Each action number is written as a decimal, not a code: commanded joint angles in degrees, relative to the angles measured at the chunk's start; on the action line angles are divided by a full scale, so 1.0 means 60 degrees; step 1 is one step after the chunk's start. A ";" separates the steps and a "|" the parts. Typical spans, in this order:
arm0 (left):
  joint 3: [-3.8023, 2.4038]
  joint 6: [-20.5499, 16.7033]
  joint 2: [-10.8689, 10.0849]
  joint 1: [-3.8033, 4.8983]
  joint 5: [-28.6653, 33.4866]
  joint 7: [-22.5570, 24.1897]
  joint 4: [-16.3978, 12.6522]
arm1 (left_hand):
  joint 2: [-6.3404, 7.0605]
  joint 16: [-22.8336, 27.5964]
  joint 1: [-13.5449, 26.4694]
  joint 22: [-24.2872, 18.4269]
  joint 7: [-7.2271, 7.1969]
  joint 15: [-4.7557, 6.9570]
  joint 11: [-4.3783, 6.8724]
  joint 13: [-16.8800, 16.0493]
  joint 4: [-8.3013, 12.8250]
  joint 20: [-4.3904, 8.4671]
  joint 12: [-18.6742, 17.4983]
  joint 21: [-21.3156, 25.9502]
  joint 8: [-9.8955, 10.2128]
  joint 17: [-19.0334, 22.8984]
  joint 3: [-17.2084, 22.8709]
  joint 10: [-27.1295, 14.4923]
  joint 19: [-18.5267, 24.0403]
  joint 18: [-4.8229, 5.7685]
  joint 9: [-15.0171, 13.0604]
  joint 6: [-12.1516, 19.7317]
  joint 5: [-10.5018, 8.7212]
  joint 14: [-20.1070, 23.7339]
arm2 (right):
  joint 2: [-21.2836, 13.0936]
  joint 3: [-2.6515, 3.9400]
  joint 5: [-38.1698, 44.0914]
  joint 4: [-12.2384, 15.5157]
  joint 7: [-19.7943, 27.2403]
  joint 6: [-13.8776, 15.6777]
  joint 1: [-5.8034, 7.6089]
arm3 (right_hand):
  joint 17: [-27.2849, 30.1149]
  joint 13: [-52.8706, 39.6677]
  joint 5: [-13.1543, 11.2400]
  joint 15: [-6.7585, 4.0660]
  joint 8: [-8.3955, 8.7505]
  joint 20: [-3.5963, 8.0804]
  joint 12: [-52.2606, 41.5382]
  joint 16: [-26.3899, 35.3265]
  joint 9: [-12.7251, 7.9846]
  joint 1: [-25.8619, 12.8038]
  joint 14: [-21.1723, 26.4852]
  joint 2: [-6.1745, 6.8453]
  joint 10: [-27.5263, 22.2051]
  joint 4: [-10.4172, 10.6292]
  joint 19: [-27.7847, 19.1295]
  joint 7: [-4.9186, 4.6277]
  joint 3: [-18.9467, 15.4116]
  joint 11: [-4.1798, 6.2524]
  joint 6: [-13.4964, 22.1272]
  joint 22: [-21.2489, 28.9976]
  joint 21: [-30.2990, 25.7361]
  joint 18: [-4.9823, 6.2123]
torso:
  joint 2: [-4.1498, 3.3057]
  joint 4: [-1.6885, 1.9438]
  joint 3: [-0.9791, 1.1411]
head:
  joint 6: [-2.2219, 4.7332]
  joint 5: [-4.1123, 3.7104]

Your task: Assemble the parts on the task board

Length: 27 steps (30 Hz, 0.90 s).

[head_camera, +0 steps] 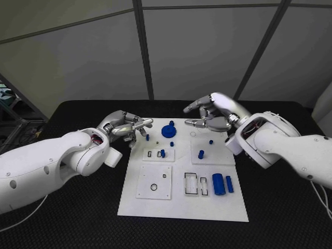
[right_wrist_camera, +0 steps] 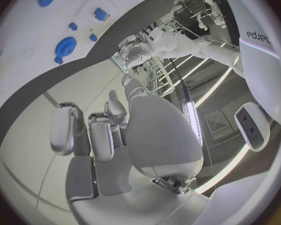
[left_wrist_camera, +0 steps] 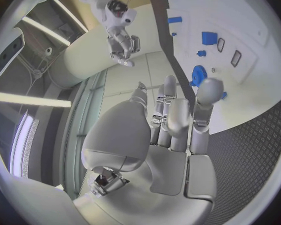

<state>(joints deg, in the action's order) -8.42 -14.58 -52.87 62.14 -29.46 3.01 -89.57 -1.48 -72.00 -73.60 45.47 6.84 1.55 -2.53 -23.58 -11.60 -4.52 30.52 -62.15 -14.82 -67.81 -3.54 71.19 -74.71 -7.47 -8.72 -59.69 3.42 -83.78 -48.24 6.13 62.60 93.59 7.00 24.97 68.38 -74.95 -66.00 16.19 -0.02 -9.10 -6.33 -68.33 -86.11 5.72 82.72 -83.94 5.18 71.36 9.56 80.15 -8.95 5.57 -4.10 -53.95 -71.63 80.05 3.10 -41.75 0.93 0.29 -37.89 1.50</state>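
At twelve o'clock on the task board [head_camera: 182,202] our left hand [head_camera: 126,126] and right hand [head_camera: 211,115] hover, fingers apart, empty — a hasty reach could topple the blue gear [head_camera: 169,131] between them.

The robot's white body [right_wrist_camera: 260,45] bears dark lettering ( roughly "sharpa", partly cut off).

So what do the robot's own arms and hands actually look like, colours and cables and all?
Both arms are glossy white, rounded shells with small dark round marks. The left arm shows red wiring at its wrist; thin pale cables trail beneath both it and the right arm. The left hand and right hand are silver metal with jointed fingers.
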 commanded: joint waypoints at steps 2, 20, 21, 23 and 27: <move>-0.0016 0.1794 0.0123 0.0390 -0.2570 -0.3349 -0.0044 | -0.0137 -0.1597 0.0041 0.1809 -0.0175 0.0111 0.0194 -0.2099 -0.0244 0.0106 0.2372 -0.1358 -0.0739 -0.1826 -0.0086 -0.0134 -0.0449 0.0283 -0.0453 0.0096 -0.0052 -0.0469 | -0.0172 0.0030 -0.1840 -0.0300 0.0494 0.0226 0.0162 | -0.1078 0.0047 0.0067 -0.0053 -0.0047 0.0076 0.0039 0.0095 0.0000 0.0066 -0.0665 -0.0033 0.0003 -0.0044 -0.0050 -0.0001 0.0024 0.0026 -0.0079 0.0075 -0.0070 0.0155 | 0.0208 -0.0029 0.0046 | -0.0122 0.0006; 0.1213 0.3160 0.1877 0.1788 -0.4859 -0.5490 0.1234 | -0.0225 -0.2690 0.1109 0.4134 -0.0412 0.0257 0.0369 -0.6197 -0.0848 0.0213 0.6305 -0.2916 -0.2729 -0.3260 -0.1327 0.0349 -0.0969 0.0596 -0.1860 0.0832 -0.0082 -0.0886 | -0.0135 0.0052 -0.2306 -0.0963 0.0252 0.0176 0.0289 | -0.0848 0.0233 0.0109 -0.0075 -0.0008 0.0108 0.0214 0.0247 -0.0045 0.0002 -0.0601 -0.0042 -0.0099 -0.0044 -0.0162 0.0004 0.0016 0.0037 -0.0041 0.0306 -0.0219 0.0199 | 0.0470 -0.0019 0.0107 | -0.0413 0.0138; 0.1256 0.3184 0.1963 0.1815 -0.4900 -0.5507 0.1312 | -0.0226 -0.2689 0.1112 0.4135 -0.0412 0.0257 0.0369 -0.6196 -0.0848 0.0214 0.6304 -0.2916 -0.2731 -0.3260 -0.1330 0.0348 -0.0969 0.0596 -0.1863 0.0833 -0.0082 -0.0886 | -0.0118 0.0052 -0.2281 -0.0977 0.0229 0.0166 0.0289 | -0.0848 0.0233 0.0109 -0.0075 -0.0008 0.0108 0.0214 0.0247 -0.0045 0.0002 -0.0601 -0.0042 -0.0099 -0.0044 -0.0162 0.0004 0.0016 0.0037 -0.0041 0.0306 -0.0219 0.0199 | 0.0461 -0.0015 0.0105 | -0.0411 0.0145; 0.1347 0.3231 0.2123 0.1862 -0.4961 -0.5534 0.1461 | -0.0238 -0.2689 0.1137 0.4133 -0.0413 0.0258 0.0370 -0.6188 -0.0849 0.0214 0.6297 -0.2915 -0.2750 -0.3261 -0.1355 0.0337 -0.0964 0.0595 -0.1883 0.0847 -0.0082 -0.0886 | -0.0087 0.0051 -0.2240 -0.1001 0.0191 0.0148 0.0290 | -0.0832 0.0243 0.0113 -0.0076 -0.0003 0.0110 0.0225 0.0259 -0.0051 -0.0010 -0.0597 -0.0041 -0.0103 -0.0042 -0.0177 0.0003 0.0012 0.0036 -0.0033 0.0338 -0.0239 0.0205 | 0.0449 -0.0009 0.0103 | -0.0411 0.0149; 0.1508 0.3292 0.2359 0.1922 -0.5017 -0.5563 0.1673 | -0.0255 -0.2678 0.1162 0.4113 -0.0411 0.0257 0.0369 -0.6137 -0.0849 0.0215 0.6256 -0.2904 -0.2767 -0.3246 -0.1380 0.0298 -0.0948 0.0590 -0.1905 0.0870 -0.0081 -0.0880 | -0.0040 0.0051 -0.2201 -0.1038 0.0145 0.0126 0.0291 | -0.0806 0.0262 0.0117 -0.0076 0.0003 0.0112 0.0242 0.0277 -0.0057 -0.0027 -0.0590 -0.0041 -0.0112 -0.0036 -0.0190 0.0002 0.0005 0.0036 -0.0025 0.0365 -0.0257 0.0210 | 0.0434 -0.0031 0.0098 | -0.0444 0.0177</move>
<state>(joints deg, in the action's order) 0.62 3.28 -38.90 73.50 -57.29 -28.83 -79.80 -2.95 -88.09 -67.17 70.23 4.41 2.57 -0.53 -60.48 -16.66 -3.18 68.12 -79.34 -31.12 -74.97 -11.46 73.23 -80.05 -3.50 -20.06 -54.75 3.29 -83.96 -48.55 6.39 49.51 87.38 8.24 25.71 70.00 -74.93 -64.48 16.72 -0.01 -9.10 -5.64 -67.08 -84.65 5.43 82.71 -83.93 5.18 71.13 9.56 79.45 -8.95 5.57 -3.88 -53.94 -69.49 78.70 3.62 -39.04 0.79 0.90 -40.48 2.47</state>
